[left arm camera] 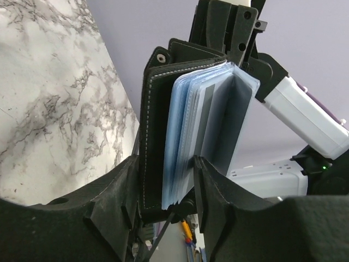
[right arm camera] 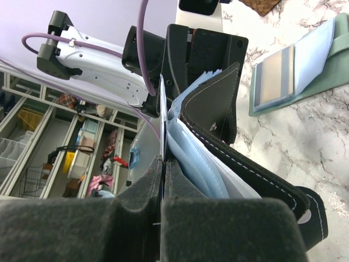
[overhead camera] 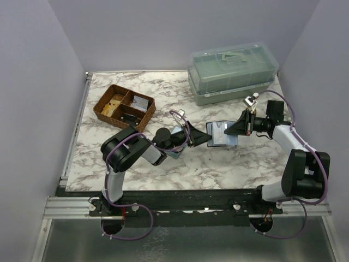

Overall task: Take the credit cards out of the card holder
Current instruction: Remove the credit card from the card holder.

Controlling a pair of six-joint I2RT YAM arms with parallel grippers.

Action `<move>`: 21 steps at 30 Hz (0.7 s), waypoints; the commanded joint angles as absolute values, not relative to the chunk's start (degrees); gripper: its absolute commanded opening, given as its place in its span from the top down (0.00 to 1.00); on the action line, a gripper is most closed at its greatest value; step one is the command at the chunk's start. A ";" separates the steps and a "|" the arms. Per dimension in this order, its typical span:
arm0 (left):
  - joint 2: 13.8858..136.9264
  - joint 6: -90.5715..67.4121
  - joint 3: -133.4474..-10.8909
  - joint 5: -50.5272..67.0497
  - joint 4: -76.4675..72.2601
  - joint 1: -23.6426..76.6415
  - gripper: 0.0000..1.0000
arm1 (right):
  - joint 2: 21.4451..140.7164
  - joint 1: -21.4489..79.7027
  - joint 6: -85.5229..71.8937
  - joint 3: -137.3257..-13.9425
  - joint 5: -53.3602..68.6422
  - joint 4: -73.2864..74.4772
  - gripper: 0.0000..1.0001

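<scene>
The card holder (overhead camera: 221, 134), a small black wallet, hangs in the air between my two grippers, fanned open. In the left wrist view its stitched black cover (left arm camera: 155, 120) and a stack of pale blue leaves (left arm camera: 182, 131) sit between my left gripper's (left arm camera: 165, 161) fingers, which are still part open. Whether those leaves are credit cards or sleeves I cannot tell. My right gripper (right arm camera: 163, 164) is shut on one thin pale outer leaf (right arm camera: 162, 109), beside the black cover (right arm camera: 218, 109). From above, the left gripper (overhead camera: 206, 135) meets the right gripper (overhead camera: 233, 131) over the marble table.
A brown wicker divided tray (overhead camera: 124, 107) stands at the back left. A clear green lidded box (overhead camera: 232, 71) is at the back right. A green open folder (right arm camera: 322, 82) with a striped card (right arm camera: 275, 76) lies on the marble table.
</scene>
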State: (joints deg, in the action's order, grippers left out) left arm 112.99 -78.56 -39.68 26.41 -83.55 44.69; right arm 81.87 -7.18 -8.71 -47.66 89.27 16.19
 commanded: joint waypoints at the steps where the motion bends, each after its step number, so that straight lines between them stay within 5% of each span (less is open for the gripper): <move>1: 109.36 -79.56 -40.18 30.74 -94.84 44.99 0.50 | 82.01 -6.99 -11.81 -46.75 101.19 11.17 1.00; 13: 106.99 -80.11 -35.52 28.92 -94.83 44.39 0.31 | 80.51 -7.02 -11.95 -47.19 101.78 11.85 1.00; 21: 109.19 -82.61 -38.94 29.89 -94.82 44.41 0.49 | 80.48 -7.01 -11.94 -47.02 101.82 11.87 1.00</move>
State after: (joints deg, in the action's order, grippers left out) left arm 107.98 -81.21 -36.53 28.99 -84.77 44.69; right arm 81.76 -7.11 -11.60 -47.40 89.23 12.91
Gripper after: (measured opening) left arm 0.541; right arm 0.006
